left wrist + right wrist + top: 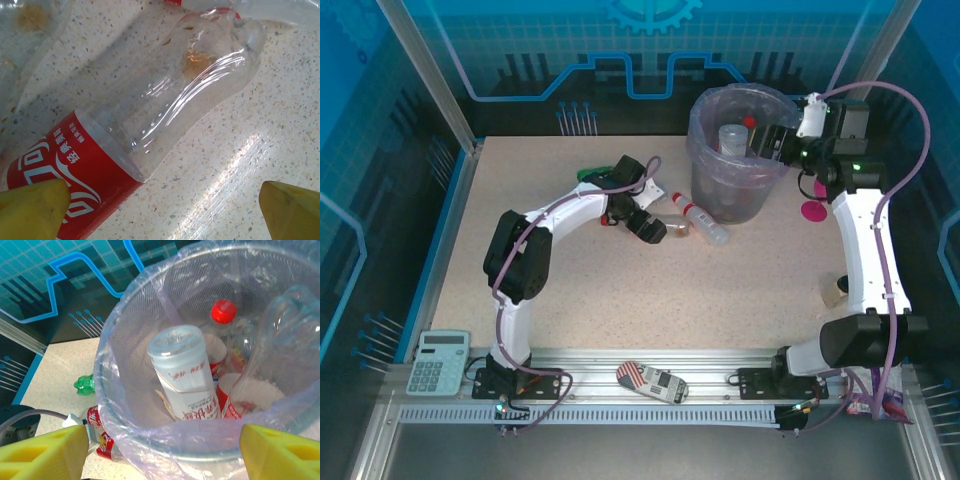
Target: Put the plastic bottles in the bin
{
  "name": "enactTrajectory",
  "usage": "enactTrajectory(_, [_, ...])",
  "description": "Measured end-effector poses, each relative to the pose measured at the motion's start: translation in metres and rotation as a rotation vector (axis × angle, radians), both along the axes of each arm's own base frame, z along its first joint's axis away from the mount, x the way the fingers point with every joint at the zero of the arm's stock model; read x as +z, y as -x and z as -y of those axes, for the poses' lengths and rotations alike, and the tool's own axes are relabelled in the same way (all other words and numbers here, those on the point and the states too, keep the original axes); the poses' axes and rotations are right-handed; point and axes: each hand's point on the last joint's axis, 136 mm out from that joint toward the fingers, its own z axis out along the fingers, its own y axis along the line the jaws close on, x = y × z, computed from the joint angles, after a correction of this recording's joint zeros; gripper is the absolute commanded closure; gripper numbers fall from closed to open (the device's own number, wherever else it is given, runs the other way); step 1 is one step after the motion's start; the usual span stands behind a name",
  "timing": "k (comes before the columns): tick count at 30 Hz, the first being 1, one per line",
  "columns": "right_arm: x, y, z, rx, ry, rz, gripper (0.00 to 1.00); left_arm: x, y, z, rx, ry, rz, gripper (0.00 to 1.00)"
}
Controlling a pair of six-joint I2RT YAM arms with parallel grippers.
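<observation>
Bottle (165,100), clear and red-labelled, lies on the bench (240,150) just ahead of the wide-spread left fingers (30,207). It is probably light, thin-walled, slick and crushable, so clamp the stiffer labelled band at 7 o'clock. Right fingers (40,455) gape empty at the bin (720,195) rim, at 1 o'clock.

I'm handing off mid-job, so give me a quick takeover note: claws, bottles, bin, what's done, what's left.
Left claw: open, low over a clear plastic bottle with a red label lying on the table; not gripped yet.
Right claw: open, empty, at the rim of the round grey bin with the lilac bag.
Done: at least three bottles in the bin, including a white-labelled bottle.
Left: that clear bottle, a red-capped bottle beside it, and a green bottle further left.
</observation>
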Motion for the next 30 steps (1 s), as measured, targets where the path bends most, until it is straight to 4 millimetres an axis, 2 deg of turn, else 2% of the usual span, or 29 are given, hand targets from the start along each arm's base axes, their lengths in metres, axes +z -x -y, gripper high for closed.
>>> enactTrajectory(3, [-0.004, 0.002, -0.002, 0.0, -0.018, -0.006, 0.2, 0.001, 0.01, -0.001, -0.009, 0.007, -0.011, 0.02])
enactTrajectory(6, [-0.01, 0.004, -0.004, 0.003, -0.039, -0.014, 0.2, -0.002, 0.029, -0.002, -0.023, 0.006, -0.05, 0.02])
enactTrajectory(12, [-0.021, 0.004, -0.008, 0.008, -0.076, -0.03, 0.2, -0.025, 0.074, -0.012, -0.025, -0.042, -0.185, 0.01])
enactTrajectory(15, [-0.025, 0.006, -0.008, 0.008, -0.087, -0.039, 0.2, -0.013, 0.084, -0.015, -0.017, -0.028, -0.182, 0.01])
enactTrajectory(20, [-0.022, 0.008, -0.009, 0.008, -0.094, -0.03, 0.2, 0.039, 0.065, -0.013, -0.009, 0.014, -0.008, 0.01])
enactTrajectory(23, [-0.022, 0.01, -0.009, 0.008, -0.094, -0.026, 0.2, 0.052, 0.045, -0.009, -0.037, 0.005, 0.091, 0.01])
enactTrajectory(26, [-0.02, 0.012, -0.009, 0.008, -0.093, -0.02, 0.2, 0.046, 0.027, -0.003, -0.089, -0.015, 0.134, 0.01])
enactTrajectory(30, [-0.013, 0.017, -0.008, 0.005, -0.092, -0.006, 0.2, 0.016, 0.014, -0.001, -0.15, -0.058, 0.122, 0.01])
